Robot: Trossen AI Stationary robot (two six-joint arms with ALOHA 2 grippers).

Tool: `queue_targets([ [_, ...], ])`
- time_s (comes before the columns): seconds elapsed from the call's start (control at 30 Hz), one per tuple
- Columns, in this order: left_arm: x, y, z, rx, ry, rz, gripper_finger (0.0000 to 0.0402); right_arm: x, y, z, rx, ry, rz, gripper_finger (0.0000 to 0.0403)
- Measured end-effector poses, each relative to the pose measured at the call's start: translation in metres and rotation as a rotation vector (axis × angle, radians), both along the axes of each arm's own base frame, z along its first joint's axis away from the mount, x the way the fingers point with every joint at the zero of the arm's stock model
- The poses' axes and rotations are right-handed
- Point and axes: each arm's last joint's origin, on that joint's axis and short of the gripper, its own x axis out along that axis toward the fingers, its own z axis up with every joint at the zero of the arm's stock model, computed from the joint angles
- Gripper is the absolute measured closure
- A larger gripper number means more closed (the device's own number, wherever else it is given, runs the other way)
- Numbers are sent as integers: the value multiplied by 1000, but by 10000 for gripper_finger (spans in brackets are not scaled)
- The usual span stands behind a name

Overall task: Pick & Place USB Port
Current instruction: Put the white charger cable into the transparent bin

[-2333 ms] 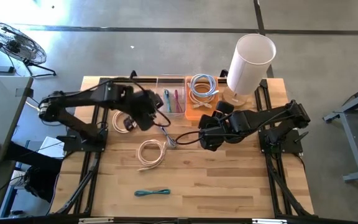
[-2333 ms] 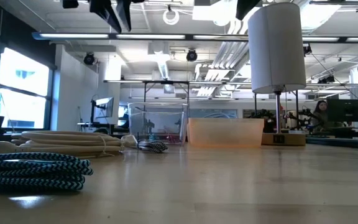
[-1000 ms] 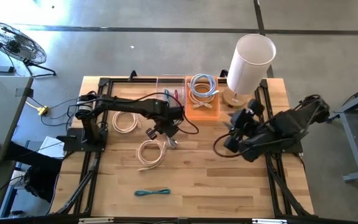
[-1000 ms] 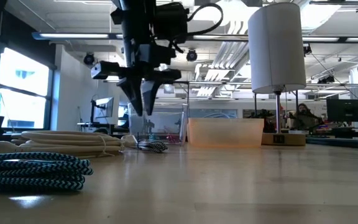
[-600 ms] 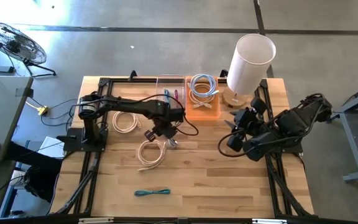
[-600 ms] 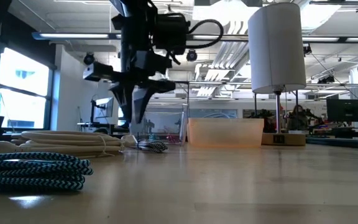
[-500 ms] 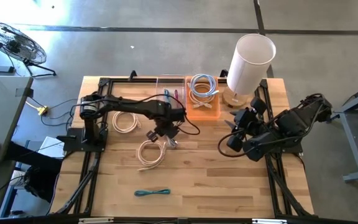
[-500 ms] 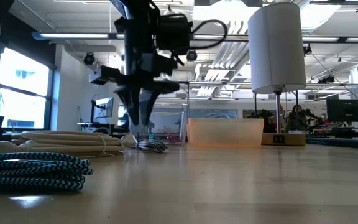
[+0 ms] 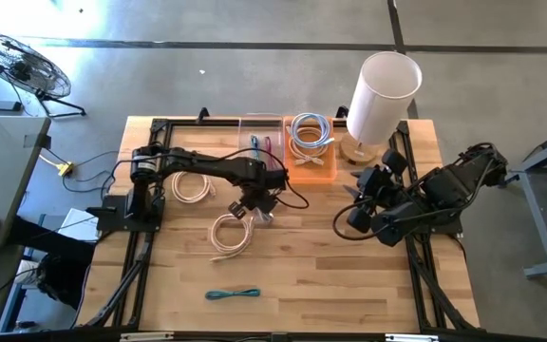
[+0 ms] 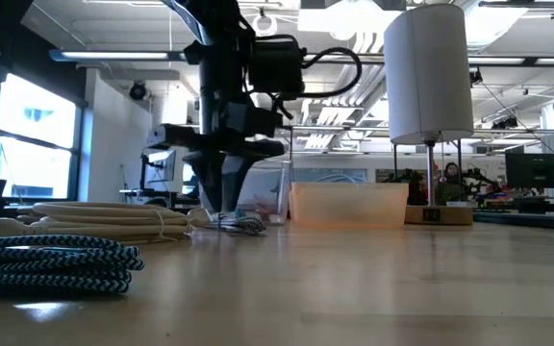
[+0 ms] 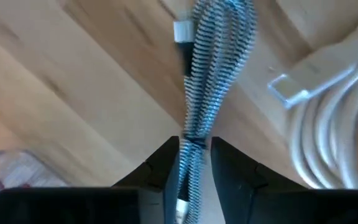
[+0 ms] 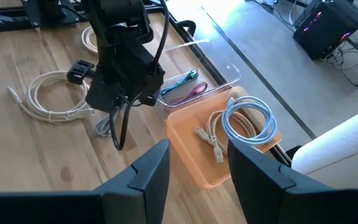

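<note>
I had the left tool (image 11: 194,163) down on the desk (image 9: 349,275), its fingers narrowly parted and straddling the grey braided USB cable (image 11: 210,81), which lay flat just beside the white coiled cable (image 9: 231,233) and in front of the clear bin (image 9: 259,147). I judged this the grasp step: next I needed to close fully and lift cleanly. The right tool (image 12: 194,163) waited open, well apart.

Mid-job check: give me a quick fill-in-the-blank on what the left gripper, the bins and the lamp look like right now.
The left gripper has its fingers on either side of the ___ braided cable.
The blue coil lies in the ___ bin.
The lamp stands at the table's ___ corner, in the high view.

Missing: grey; orange; upper right
</note>
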Motion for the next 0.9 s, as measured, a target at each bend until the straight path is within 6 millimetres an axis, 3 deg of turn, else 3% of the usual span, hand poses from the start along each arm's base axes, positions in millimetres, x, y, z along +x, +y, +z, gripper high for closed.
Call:
queue_targets([
  [0.33, 6, -1, -15, -64, 0, 54, 314, 0, 1, -1, 26, 12, 11, 250],
  [0.67, 7, -3, -17, -69, 6, 55, 315, 0, 1, -1, 37, 21, 23, 250],
  [0.77, 6, -4, -17, -76, 12, 53, 331, 0, 1, -1, 35, 26, 28, 250],
  [0.9, 5, -4, -16, -68, 18, 51, 383, 1, 2, -1, 31, 27, 32, 250],
])
